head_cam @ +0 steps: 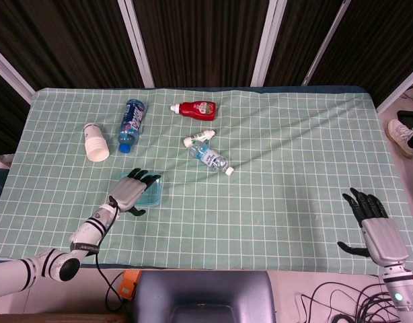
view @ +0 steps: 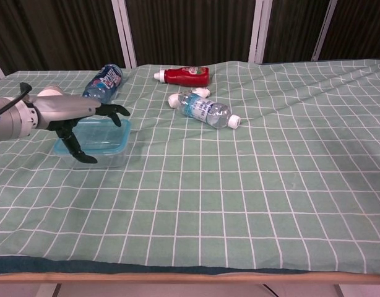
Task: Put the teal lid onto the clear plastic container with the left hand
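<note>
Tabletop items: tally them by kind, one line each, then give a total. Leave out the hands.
Plastic drink bottles: 2 (blue-label bottle, clear water bottle)
Red sauce bottle: 1
Small white bottle: 1
White cup: 1
Lidded clear container: 1
Total: 6

Green checked table (head_cam: 287,168) with container (head_cam: 151,193), bottles (head_cam: 132,122), cup (head_cam: 95,142).
</note>
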### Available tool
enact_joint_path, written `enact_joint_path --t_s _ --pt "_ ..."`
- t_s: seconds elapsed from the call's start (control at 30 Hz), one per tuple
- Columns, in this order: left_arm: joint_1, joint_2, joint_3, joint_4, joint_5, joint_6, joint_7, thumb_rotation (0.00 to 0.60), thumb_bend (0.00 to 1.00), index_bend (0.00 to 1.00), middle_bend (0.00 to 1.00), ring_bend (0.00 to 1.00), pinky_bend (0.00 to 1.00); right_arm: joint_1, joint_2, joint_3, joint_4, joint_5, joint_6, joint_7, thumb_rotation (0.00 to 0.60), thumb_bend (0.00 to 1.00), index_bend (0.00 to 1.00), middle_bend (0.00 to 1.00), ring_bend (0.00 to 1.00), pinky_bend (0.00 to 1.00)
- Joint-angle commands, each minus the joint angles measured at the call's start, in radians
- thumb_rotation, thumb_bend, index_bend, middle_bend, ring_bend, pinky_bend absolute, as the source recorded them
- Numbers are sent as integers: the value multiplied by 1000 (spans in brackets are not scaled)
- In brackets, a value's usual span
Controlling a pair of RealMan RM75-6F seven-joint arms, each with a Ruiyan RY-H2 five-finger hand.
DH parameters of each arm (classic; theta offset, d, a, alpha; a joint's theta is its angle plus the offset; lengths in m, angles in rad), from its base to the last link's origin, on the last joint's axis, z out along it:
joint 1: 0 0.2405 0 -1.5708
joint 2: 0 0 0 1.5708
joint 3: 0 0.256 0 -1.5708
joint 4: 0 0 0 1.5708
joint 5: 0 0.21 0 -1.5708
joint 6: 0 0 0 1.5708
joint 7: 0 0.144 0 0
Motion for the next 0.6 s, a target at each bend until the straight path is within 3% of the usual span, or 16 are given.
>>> enact_joint_path --t_s 0.03,0.37,0.6 --pt "-1 -3 3 1 -13 -5 11 600 200 0 183 56 0 -1 0 -1 0 0 1 -1 600 186 0 0 0 8" --pt "-1 -18 16 13 -30 -16 38 600 205 0 186 56 0 2 -3 1 0 4 -5 -7 600 186 0 0 0 8" --pt "18 9 -9 -29 30 46 14 600 209 0 186 56 0 1 -1 1 0 4 -2 -3 600 186 0 0 0 7"
